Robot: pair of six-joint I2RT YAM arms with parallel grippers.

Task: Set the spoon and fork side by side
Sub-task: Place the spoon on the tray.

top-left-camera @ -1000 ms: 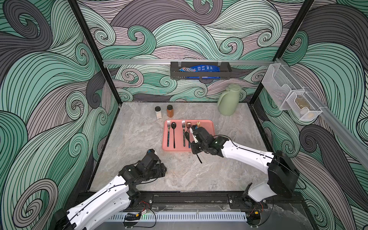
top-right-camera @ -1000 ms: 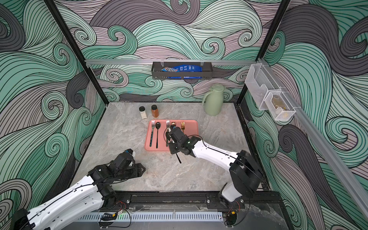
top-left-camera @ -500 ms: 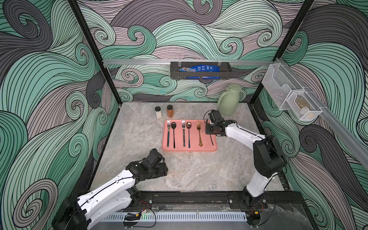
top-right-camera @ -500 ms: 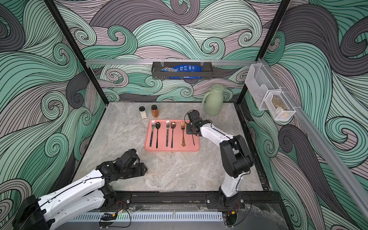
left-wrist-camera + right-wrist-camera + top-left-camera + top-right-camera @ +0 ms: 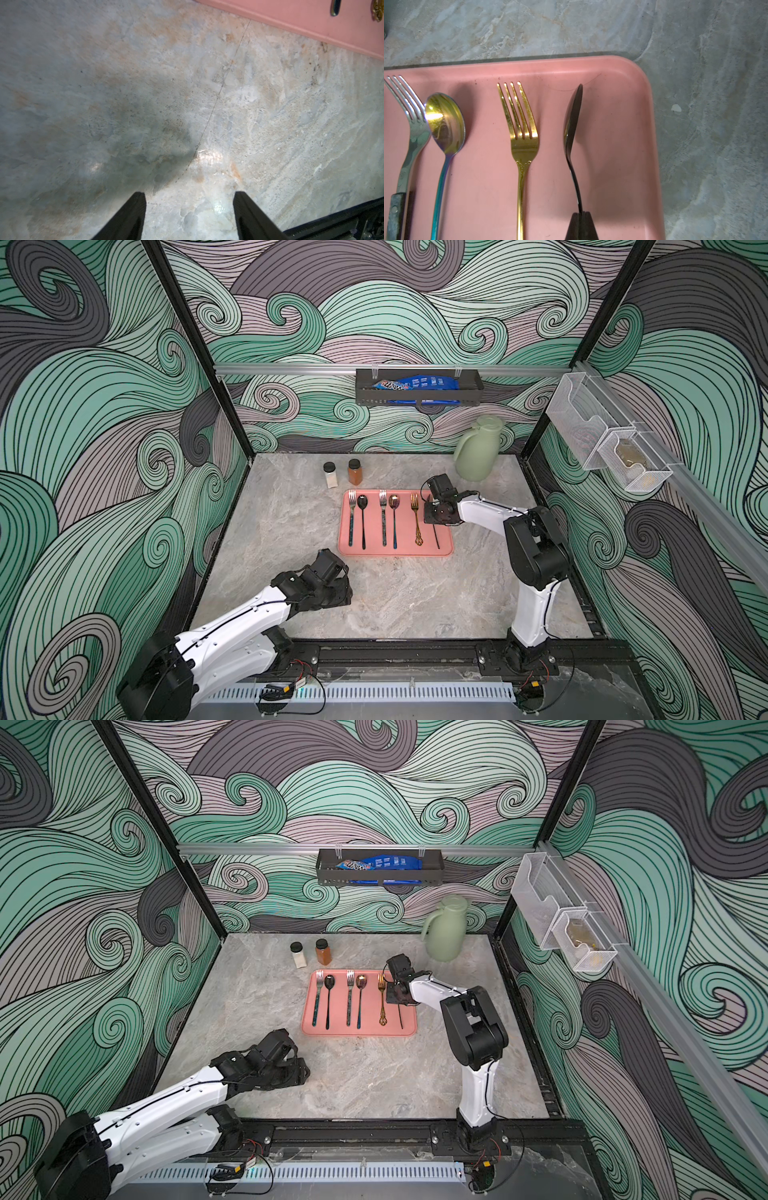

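The black spoon (image 5: 572,124) is pinched on its edge by the closed right gripper (image 5: 581,215), beside the gold fork (image 5: 522,135), maybe touching the tray (image 5: 623,166); it should be laid flat and straight; the left gripper (image 5: 189,199) is spread wide, empty.

The left gripper (image 5: 189,195) shows two black fingertips (image 5: 139,199) spread apart with nothing between them, over a grey marbled table (image 5: 104,83). A pink tray (image 5: 332,27) crosses one corner, carrying the ends of a dark handle (image 5: 335,8) and a gold handle (image 5: 377,12).
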